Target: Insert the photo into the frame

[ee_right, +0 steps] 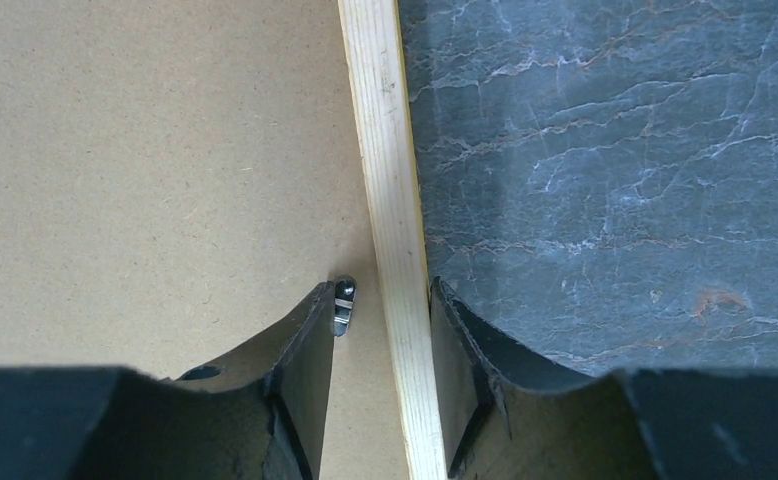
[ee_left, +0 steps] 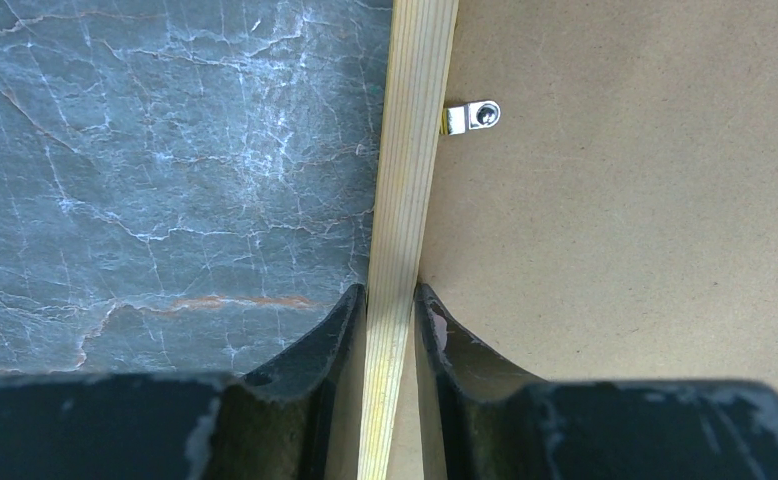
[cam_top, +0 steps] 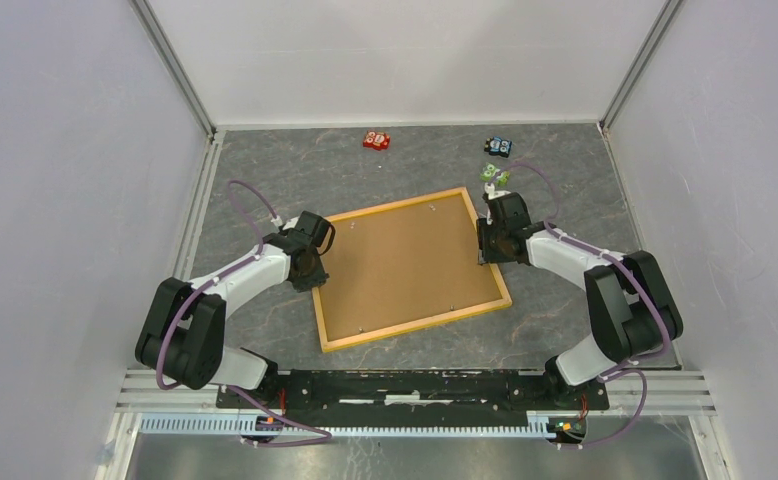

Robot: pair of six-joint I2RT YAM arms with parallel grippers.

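Frame (cam_top: 418, 324) sits face-down mid-tabletop (cam_top: 265, 180) with the brown backing board (cam_top: 410, 265) in it, my left gripper (ee_left: 390, 295) clenched tight on its left rail, my right gripper (ee_right: 380, 288) just straddling the right rail, jaws loose, one finger beside a metal clip (ee_right: 343, 303).

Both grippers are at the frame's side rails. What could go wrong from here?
The left gripper pinches the frame by its thin rail, but the right gripper straddles its rail loosely; a lift could tilt or twist the frame.
Its inner finger sits beside a metal clip on the backing board; closing might snag it.
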